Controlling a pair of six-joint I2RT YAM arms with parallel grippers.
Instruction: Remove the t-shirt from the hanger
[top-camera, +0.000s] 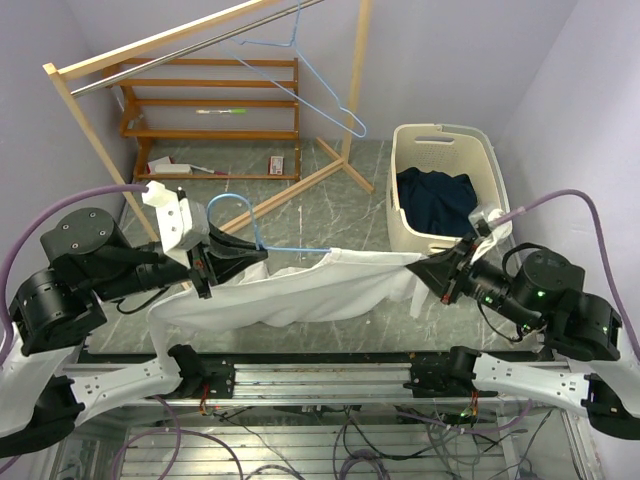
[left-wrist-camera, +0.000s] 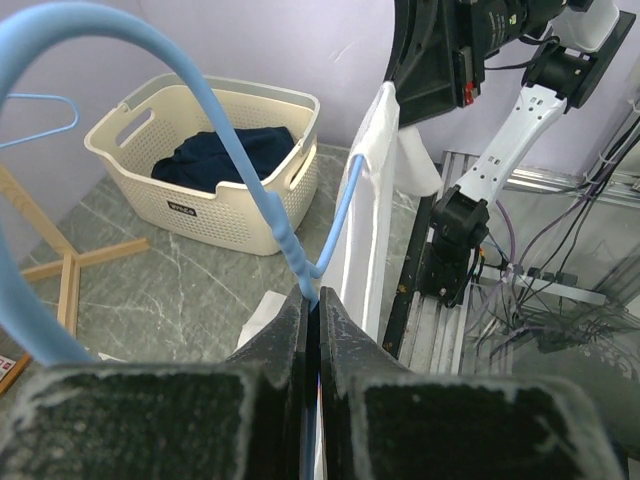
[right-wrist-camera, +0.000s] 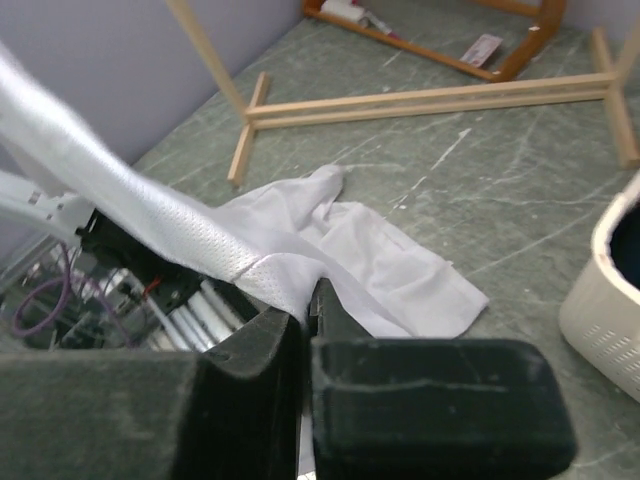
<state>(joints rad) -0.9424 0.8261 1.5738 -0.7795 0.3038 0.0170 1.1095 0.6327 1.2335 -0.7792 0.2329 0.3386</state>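
Note:
A white t-shirt (top-camera: 320, 290) hangs stretched between my two grippers, one end trailing down at the left. A light blue wire hanger (top-camera: 235, 208) still has an arm inside the shirt; its hook curves up by my left gripper. My left gripper (top-camera: 262, 250) is shut on the hanger's neck (left-wrist-camera: 300, 262), with the shirt (left-wrist-camera: 372, 215) just beyond the fingertips. My right gripper (top-camera: 418, 265) is shut on the shirt's edge (right-wrist-camera: 280, 270); more cloth (right-wrist-camera: 380, 260) lies on the floor below it.
A cream laundry basket (top-camera: 412, 215) with dark clothing stands at the right, but left of centre in the left wrist view (left-wrist-camera: 200, 215). A wooden clothes rack (top-camera: 210, 100) with a metal rail and a second blue hanger (top-camera: 320, 95) stands behind. The rack's foot (right-wrist-camera: 420, 100) lies beyond the cloth.

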